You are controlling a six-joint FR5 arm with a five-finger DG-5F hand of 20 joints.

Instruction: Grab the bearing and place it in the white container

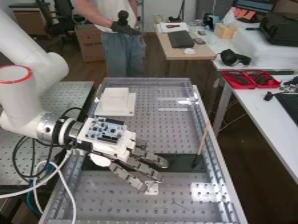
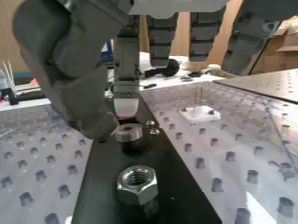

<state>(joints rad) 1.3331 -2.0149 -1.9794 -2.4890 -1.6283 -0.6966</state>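
"One question for you, hand: how are your fingers set?"

"Nearly straight, a little spread. My thumb slants down over the black strip, and a pale fingertip hangs across from it. Whether either one touches metal, I can't tell."

"And the bearing?"

"On the black strip, just beside my thumb's tip, between it and that pale fingertip. It seems to lie flat, its axis upright, so I judge I should close on its rim from two opposite sides."

"Anything near it?"

"The hex nut, on the same strip, apart from the bearing. I'd leave that be."

"Then where to?"

"The white container, as I take it: off one long side of the strip, well apart. Lift first, I'd say, then carry."
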